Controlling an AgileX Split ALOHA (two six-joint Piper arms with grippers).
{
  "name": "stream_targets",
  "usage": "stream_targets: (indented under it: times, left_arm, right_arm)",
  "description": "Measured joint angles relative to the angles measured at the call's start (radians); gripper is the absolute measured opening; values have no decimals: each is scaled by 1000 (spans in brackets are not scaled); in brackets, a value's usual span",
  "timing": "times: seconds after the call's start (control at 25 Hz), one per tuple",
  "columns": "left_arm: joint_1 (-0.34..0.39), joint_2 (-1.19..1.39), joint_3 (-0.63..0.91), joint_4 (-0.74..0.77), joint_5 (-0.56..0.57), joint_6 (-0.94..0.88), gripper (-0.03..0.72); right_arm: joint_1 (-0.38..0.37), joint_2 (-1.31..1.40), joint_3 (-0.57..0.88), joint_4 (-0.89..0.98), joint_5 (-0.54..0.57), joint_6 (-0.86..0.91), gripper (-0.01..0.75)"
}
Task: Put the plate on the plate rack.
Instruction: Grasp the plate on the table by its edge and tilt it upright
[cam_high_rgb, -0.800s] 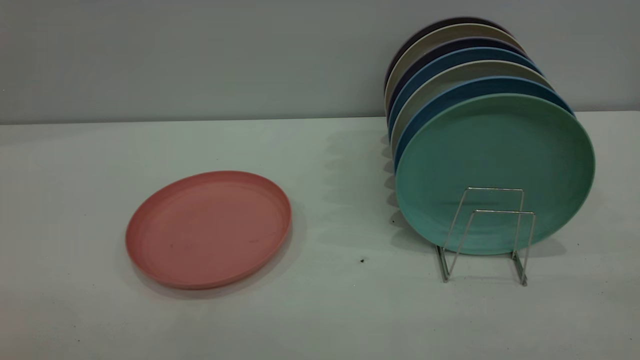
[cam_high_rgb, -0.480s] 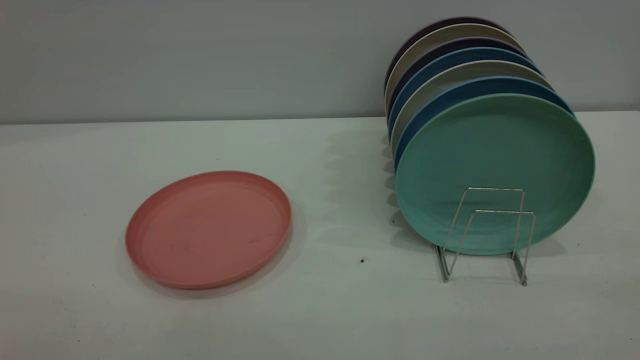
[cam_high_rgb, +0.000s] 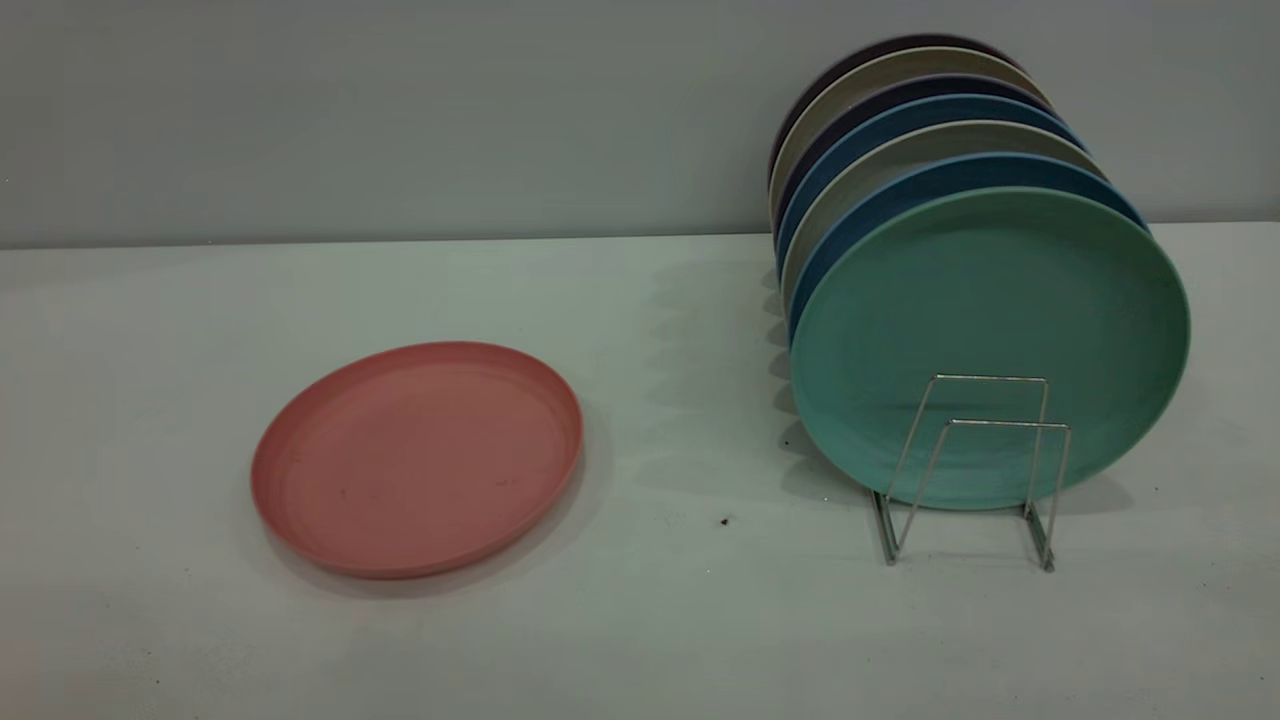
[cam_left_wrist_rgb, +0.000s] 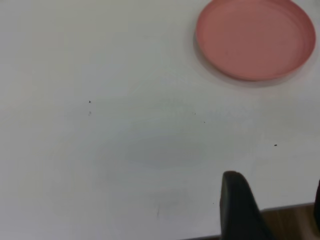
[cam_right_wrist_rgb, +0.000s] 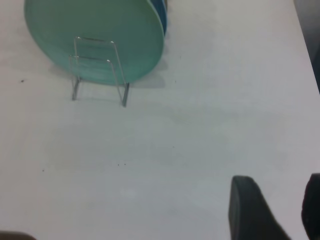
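Note:
The salmon-pink plate (cam_high_rgb: 417, 457) lies flat on the white table, left of centre; the left wrist view shows the plate (cam_left_wrist_rgb: 256, 38) far off from the fingers. The wire plate rack (cam_high_rgb: 975, 465) stands at the right and holds several upright plates, with a mint-green plate (cam_high_rgb: 990, 320) at the front. Two wire loops in front of that one stand bare. My left gripper (cam_left_wrist_rgb: 275, 200) hovers open near the table's edge, nothing between its fingers. My right gripper (cam_right_wrist_rgb: 280, 200) is open too, well apart from the plate rack (cam_right_wrist_rgb: 97, 67). Neither arm shows in the exterior view.
Blue, beige and dark plates (cam_high_rgb: 900, 130) stand behind the green one in the rack. A grey wall runs along the back of the table (cam_high_rgb: 640, 620). A small dark speck (cam_high_rgb: 723, 520) lies between plate and rack. The table edge (cam_left_wrist_rgb: 295, 210) shows by the left gripper.

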Motion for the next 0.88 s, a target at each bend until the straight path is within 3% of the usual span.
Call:
stream_targets:
  times: [0.4,0.88]
  left_arm:
    - [-17,0,0,0,0,0,401]
    - [-138,0,0,0,0,0,401]
  right_arm:
    - [0,0,0,0,0,0,276]
    - [1,0,0,0,0,0,276]
